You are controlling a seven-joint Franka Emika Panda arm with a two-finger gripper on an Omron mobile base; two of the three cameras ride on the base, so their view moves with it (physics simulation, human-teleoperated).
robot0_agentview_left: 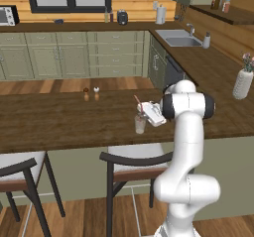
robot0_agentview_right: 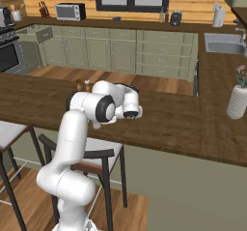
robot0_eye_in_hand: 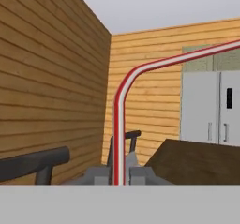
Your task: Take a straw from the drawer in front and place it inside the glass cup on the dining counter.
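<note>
My gripper [robot0_agentview_left: 142, 108] is shut on the straw [robot0_agentview_left: 137, 100], a thin pinkish-red stick that slants up and to the left from the fingers. In the hand view the red-and-white straw [robot0_eye_in_hand: 120, 124] rises from between the fingertips of the gripper [robot0_eye_in_hand: 119, 175] and bends off to the right. The glass cup [robot0_agentview_left: 140, 124] stands on the dining counter [robot0_agentview_left: 59, 122] just below the gripper and straw. In the right base view the arm hides the hand's front over the dining counter [robot0_agentview_right: 169, 123]. The drawer is out of view.
Two small shakers [robot0_agentview_left: 91, 94] stand on the counter left of the cup. A white vase with flowers [robot0_agentview_left: 243, 83] sits at the right end. Black-framed stools [robot0_agentview_left: 134, 162] stand under the counter's near edge. A sink [robot0_agentview_left: 182, 40] is at the back right.
</note>
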